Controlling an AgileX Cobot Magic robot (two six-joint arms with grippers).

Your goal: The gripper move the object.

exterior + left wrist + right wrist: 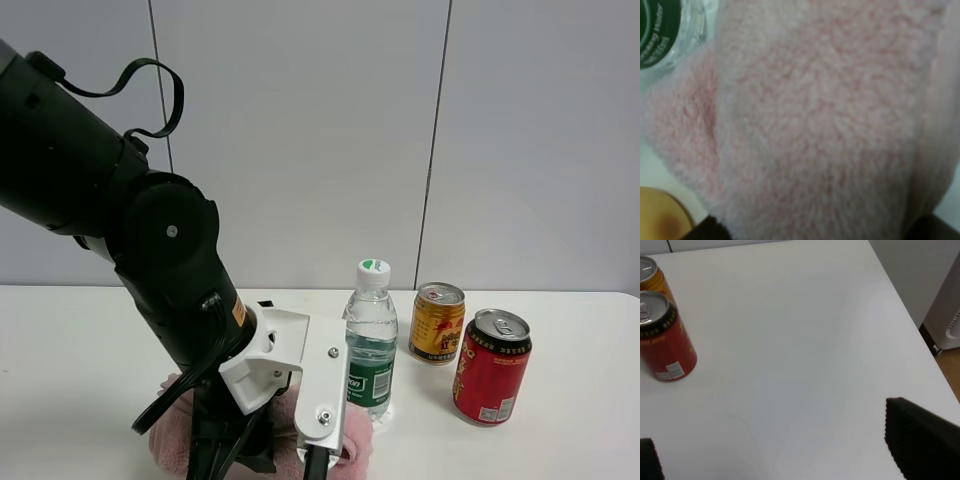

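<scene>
Two grippers checked: left gripper (pixel 265 458) down on the pink towel bundle (pixel 172 440), right gripper (pixel 769 425) spread wide.
Left fingers (pixel 707 230) show as dark tips flanking the towel, which fills the gap between them; whether they clamp it cannot be told. Towel lies on the white bench (pixel 60 340) under the left arm, just beside the water bottle (pixel 371 345); a tan rounded item (pixel 657 220) sits close by. Right fingers (pixel 920 445) stand well apart, released, holding nothing, above the bench. Yellow can (pixel 437 322) and red can (pixel 662 340) stand right of the bottle.
</scene>
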